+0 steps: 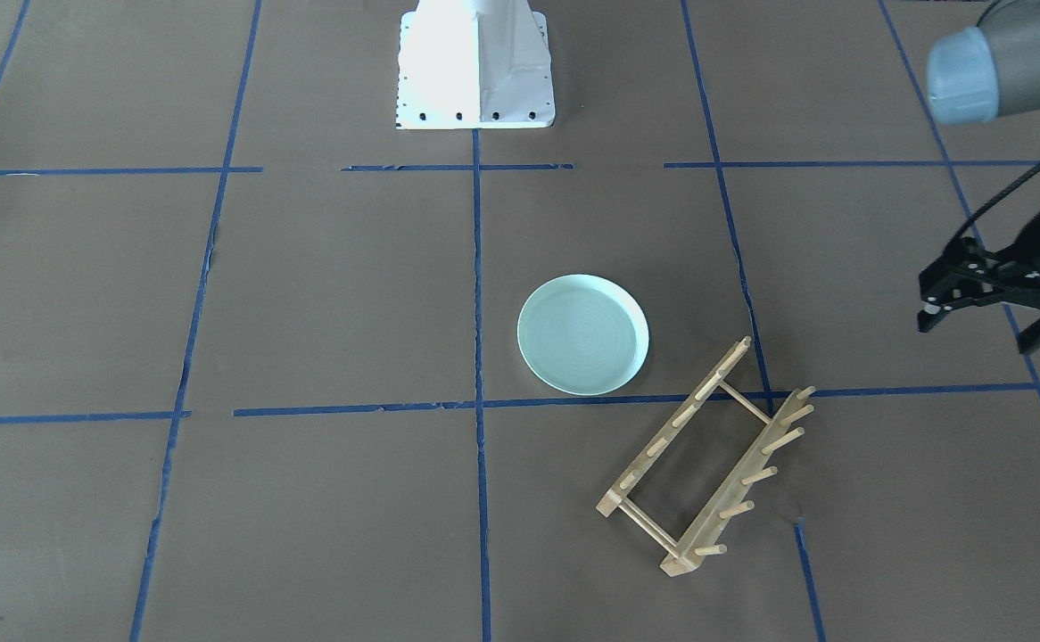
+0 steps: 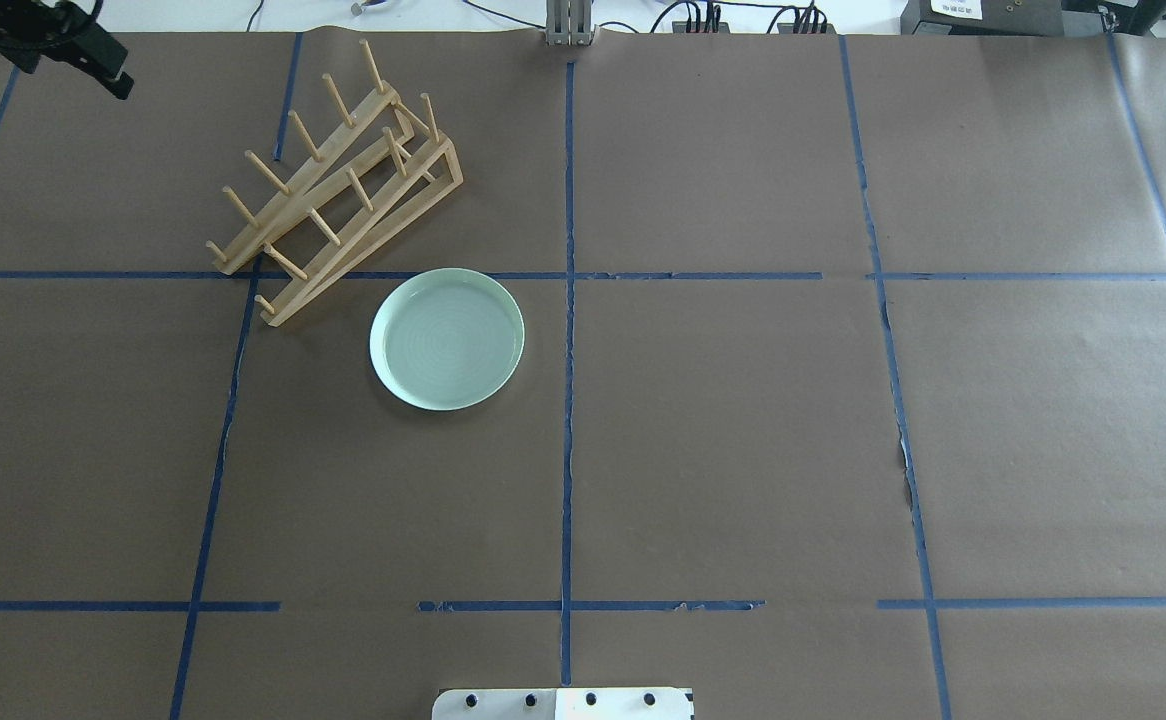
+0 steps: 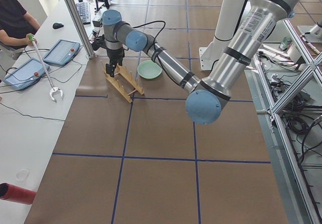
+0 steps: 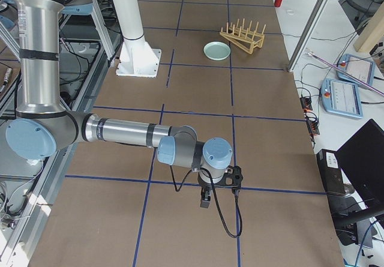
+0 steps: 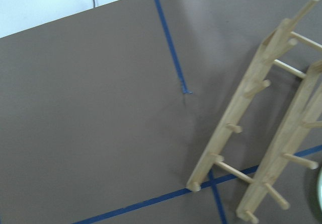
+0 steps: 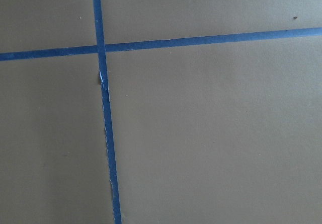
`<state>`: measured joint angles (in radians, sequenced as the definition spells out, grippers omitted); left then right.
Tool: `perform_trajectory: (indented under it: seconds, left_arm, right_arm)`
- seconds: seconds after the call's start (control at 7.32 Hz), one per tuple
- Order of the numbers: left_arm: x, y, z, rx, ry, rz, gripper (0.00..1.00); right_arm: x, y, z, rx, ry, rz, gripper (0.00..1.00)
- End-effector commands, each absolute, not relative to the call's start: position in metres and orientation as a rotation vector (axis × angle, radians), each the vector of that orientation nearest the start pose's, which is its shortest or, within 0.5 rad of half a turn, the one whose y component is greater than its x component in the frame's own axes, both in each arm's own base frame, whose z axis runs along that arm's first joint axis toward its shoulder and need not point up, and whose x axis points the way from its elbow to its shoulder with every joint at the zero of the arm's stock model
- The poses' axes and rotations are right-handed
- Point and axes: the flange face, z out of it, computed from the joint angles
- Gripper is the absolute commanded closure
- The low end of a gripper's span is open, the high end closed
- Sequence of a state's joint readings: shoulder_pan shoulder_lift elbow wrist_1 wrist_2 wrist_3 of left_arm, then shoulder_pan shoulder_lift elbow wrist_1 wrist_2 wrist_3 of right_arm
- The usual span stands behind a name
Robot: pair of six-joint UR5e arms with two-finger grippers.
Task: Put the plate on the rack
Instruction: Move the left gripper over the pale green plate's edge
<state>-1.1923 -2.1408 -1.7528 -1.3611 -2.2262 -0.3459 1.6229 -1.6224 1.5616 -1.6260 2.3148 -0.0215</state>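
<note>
Jaws on my left gripper [image 1: 984,323] stand apart and hold nothing; it hangs above the table [image 2: 743,450] off the far left corner, well apart from the plate. Next to the right is the rack [image 5: 239,108], set at a slant to the blue tape [image 2: 569,200] lines, pegs up. Just beside its near end, apart from it, the plate [image 2: 447,339] lies flat on the table, rim up. I judge the plate stiff, smooth-glazed and therefore slippery, moderately heavy, and liable to chip if dropped. Since it lies flat, the low raised rim is the only place to take hold: one jaw inside the rim, one outside, on the edge away from the rack. The rack looks light and may slide when the plate is pressed between its pegs. Farthest right is my right gripper [image 4: 207,198], well apart from both task items, and I cannot tell whether its jaws are apart or together. The front-facing view shows the spread of my left jaws, which the overhead view clips at its corner. My left wrist view shows the rack's pegs and dowels close up, with only a sliver of plate at its edge. My right gripper appears only in the right side view; its wrist view shows only paper and tape.
</note>
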Motion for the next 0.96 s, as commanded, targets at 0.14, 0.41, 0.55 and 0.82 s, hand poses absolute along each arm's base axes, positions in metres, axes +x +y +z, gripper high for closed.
perform_trajectory:
  seconds: [0.14,0.41,0.55,0.82]
  left_arm:
    - [0.298,-0.581,0.153,0.134,0.835,0.069,0.0]
    - [0.361,-0.562,0.109,0.06,0.864,0.013,0.0]
    - [0.408,-0.552,0.099,0.018,0.836,-0.023,0.0]
    - [0.491,-0.508,0.109,0.013,0.768,-0.038,0.0]
  right_arm:
    - [0.09,-0.456,0.695,-0.084,-0.747,0.073,0.0]
    - [0.09,-0.456,0.695,-0.084,-0.747,0.073,0.0]
    - [0.09,-0.456,0.695,-0.084,-0.747,0.073,0.0]
    - [0.09,-0.456,0.695,-0.084,-0.747,0.073,0.0]
